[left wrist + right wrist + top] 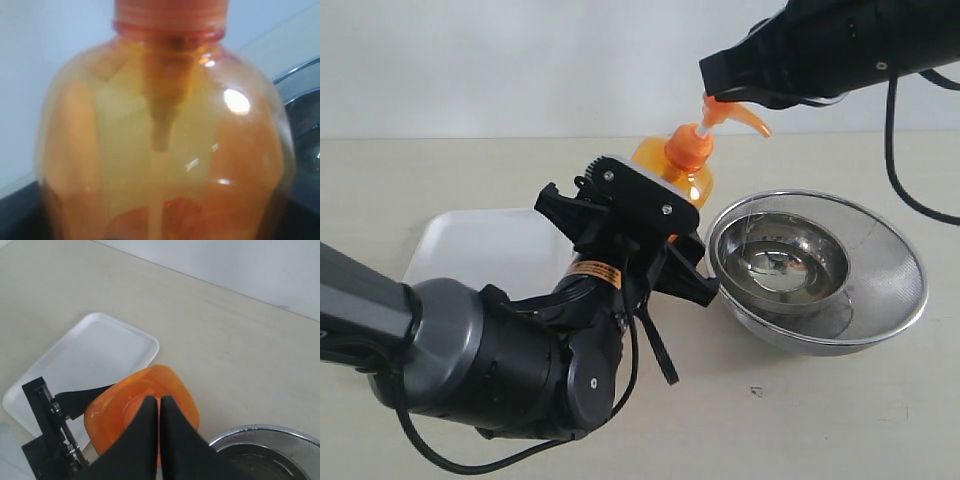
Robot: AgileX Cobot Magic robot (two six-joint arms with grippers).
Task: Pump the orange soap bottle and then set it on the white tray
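The orange soap bottle (pixel 672 172) is held tilted above the table, between the white tray (pixel 470 245) and the steel bowls. My left gripper (pixel 630 240) is shut on its body and hides its base. Seen from the left wrist, the translucent bottle (pixel 165 140) fills the frame, with a dark finger (pixel 15 212) at its edge. My right gripper (pixel 713 82) is shut, its tips resting on top of the orange pump head (pixel 723 112). From the right wrist, the closed fingertips (pixel 152 405) sit right over the bottle (pixel 112 412), and the tray (pixel 95 357) lies beside it.
Two nested round steel bowls (pixel 817 265) sit right of the bottle, under the pump spout's side; their rim (pixel 265 435) also shows in the right wrist view. The left arm's bulky body (pixel 490 370) fills the near left. A black cable (pixel 900 170) hangs at the right.
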